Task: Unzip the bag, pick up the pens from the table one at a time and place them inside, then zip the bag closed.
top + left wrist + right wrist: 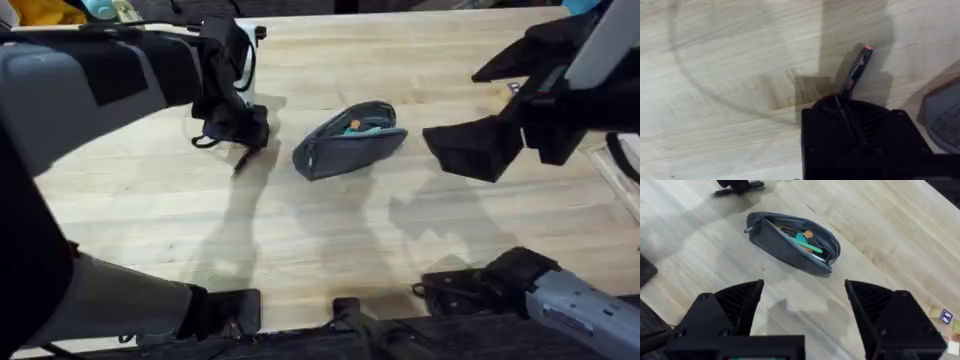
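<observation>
The grey bag lies on the table near the middle, its zipper open, with teal and orange items showing inside. To its left, my left gripper is shut on a thin black pen. In the left wrist view the pen sticks out past the fingers, showing a red tip, low over the wood. Whether the pen touches the table I cannot tell. My right gripper hovers to the right of the bag, open wide and holding nothing.
Small coloured blocks lie toward the table's far right. A yellow object sits beyond the far left corner. The arms' dark bases line the near edge. Bare wood stretches in front of the bag.
</observation>
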